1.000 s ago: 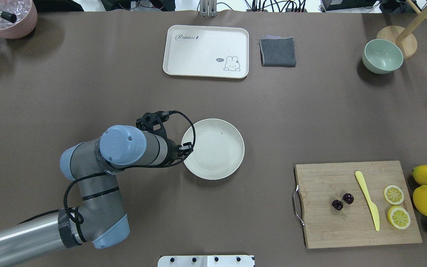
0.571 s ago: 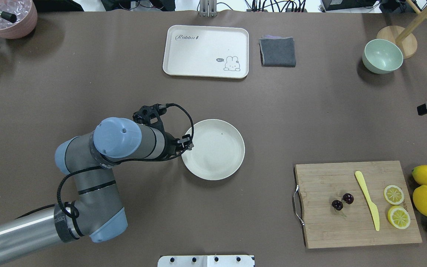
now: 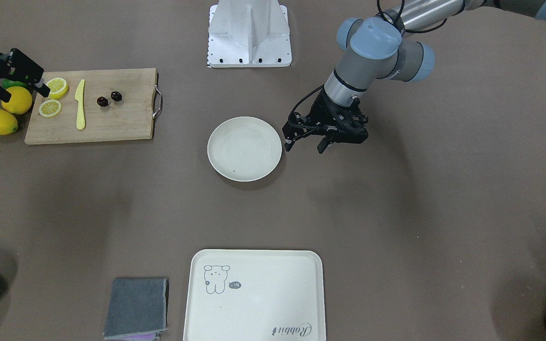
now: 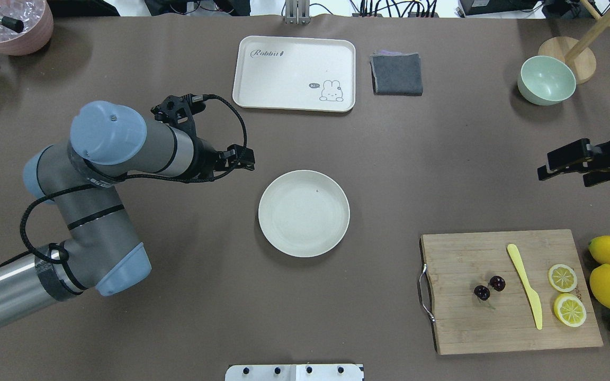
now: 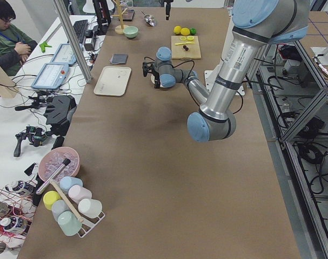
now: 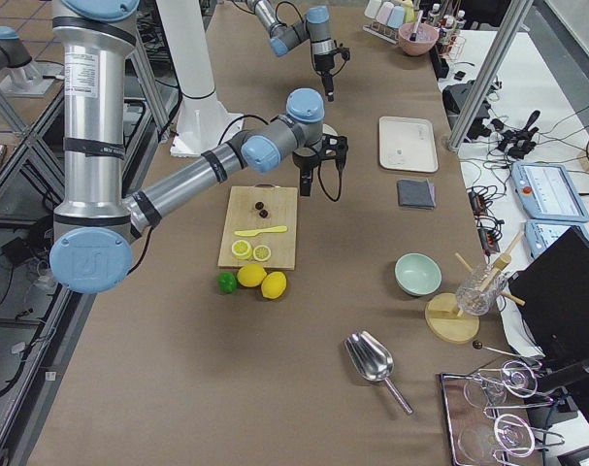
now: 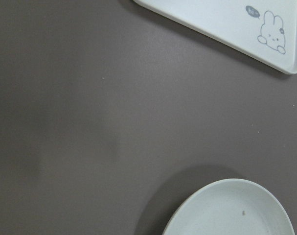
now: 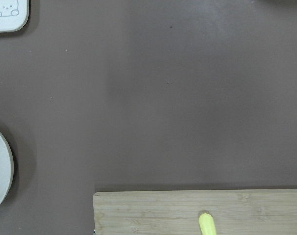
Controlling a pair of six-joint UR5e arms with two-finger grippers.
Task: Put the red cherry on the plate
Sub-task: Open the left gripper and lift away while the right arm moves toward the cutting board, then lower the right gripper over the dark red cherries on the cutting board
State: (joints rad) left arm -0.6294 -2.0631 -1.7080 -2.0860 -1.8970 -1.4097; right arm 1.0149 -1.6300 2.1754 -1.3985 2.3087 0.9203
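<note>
Nearest the robot, the red cherry (image 4: pixel 489 287) pair lies on the bamboo cutting board (image 4: pixel 474 333), well apart from the plate (image 4: pixel 304 213), which sits bare mid-tabletop (image 4: pixel 389 159). Past the board's far edge hovers the right end effector (image 4: pixel 563 178), fingers spread wide and empty, and it looks the likelier picker. It should descend plumb over the pair, straddle one fruit, stay clear of the yellow knife (image 4: pixel 525 286) nearby, and pinch gently, since glossy round cherries may squirt free. The left end effector (image 3: pixel 304 147), also wide and empty, hangs beside the plate's far-left rim and is best kept clear.
</note>
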